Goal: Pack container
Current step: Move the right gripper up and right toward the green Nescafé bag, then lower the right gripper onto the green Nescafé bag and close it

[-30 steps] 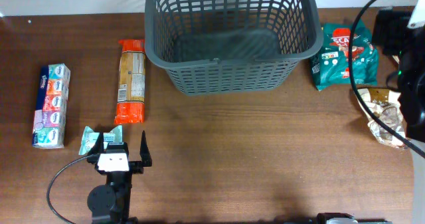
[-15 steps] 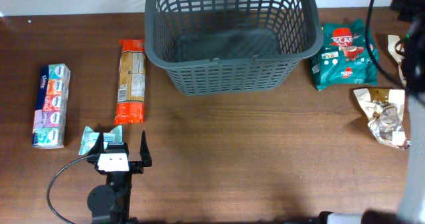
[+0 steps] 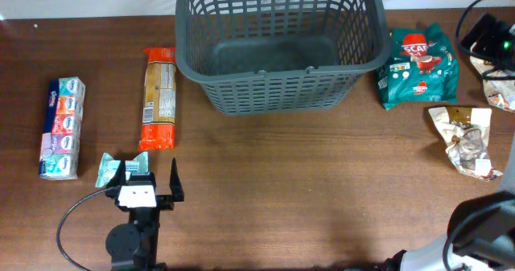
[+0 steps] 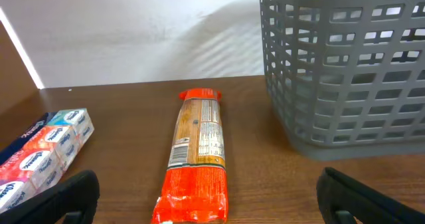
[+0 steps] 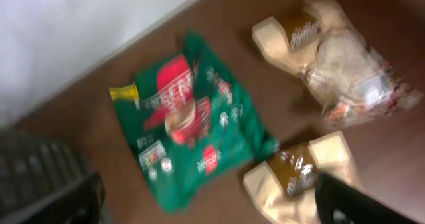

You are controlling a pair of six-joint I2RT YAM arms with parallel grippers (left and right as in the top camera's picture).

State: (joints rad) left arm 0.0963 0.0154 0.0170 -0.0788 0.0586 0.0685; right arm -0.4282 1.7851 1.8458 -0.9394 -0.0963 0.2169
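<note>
The right arm has swung back to the far right corner, uncovering the tan packets beside the green bag, its jaws wide and empty! The left jaws wait open near the front edge. The container sits empty at the far edge, so nothing's packed yet.

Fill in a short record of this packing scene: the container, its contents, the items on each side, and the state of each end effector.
container: dark grey basket, far middle of table
contents: nothing visible inside
to its left: orange packet, tissue pack, small teal packet
to its right: green pouch, beige snack bag
left end effector: open, holding nothing, by the small teal packet
right end effector: open, holding nothing, above the green pouch
</note>
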